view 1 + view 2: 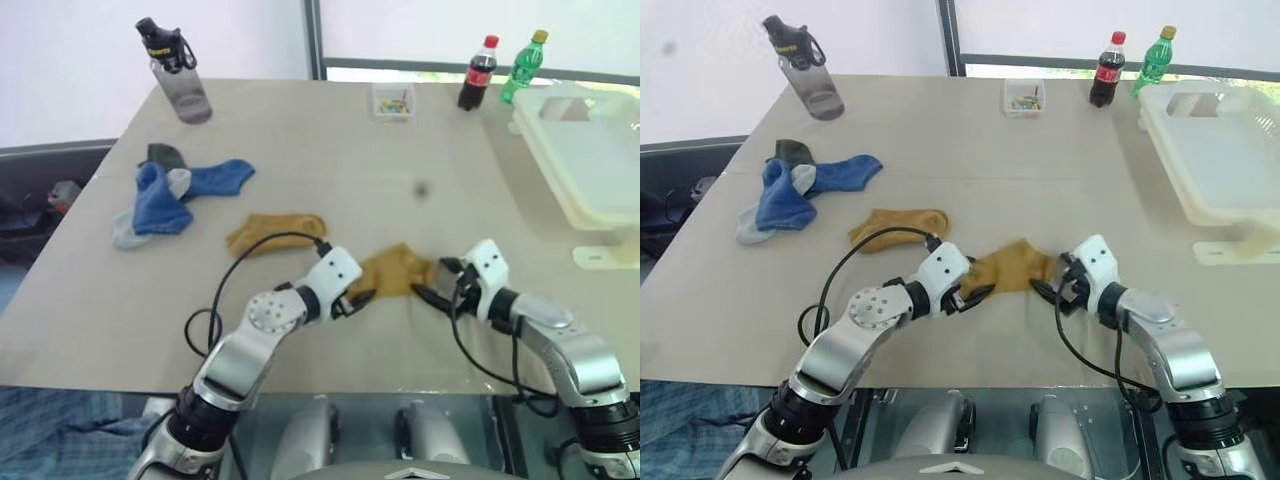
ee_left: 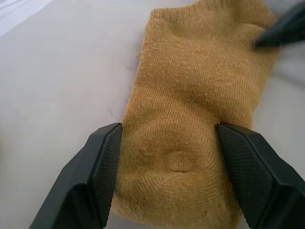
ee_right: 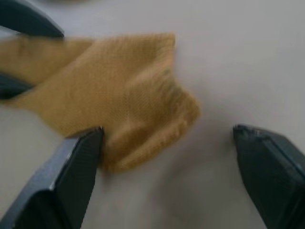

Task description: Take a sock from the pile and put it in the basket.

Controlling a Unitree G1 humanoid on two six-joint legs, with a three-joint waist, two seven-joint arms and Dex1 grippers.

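Straddling one end of a mustard sock (image 1: 392, 270) lying flat on the worktop (image 1: 330, 160), the left pincer (image 1: 352, 300) is spread; the right pincer (image 1: 428, 294), also spread, flanks its other end, likely to lift it toward the basket (image 1: 590, 160), away from the pile (image 1: 165, 195)

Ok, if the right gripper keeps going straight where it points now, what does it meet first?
Most likely the mustard sock: the right gripper, jaws open, points at its near end, one finger already beside it.
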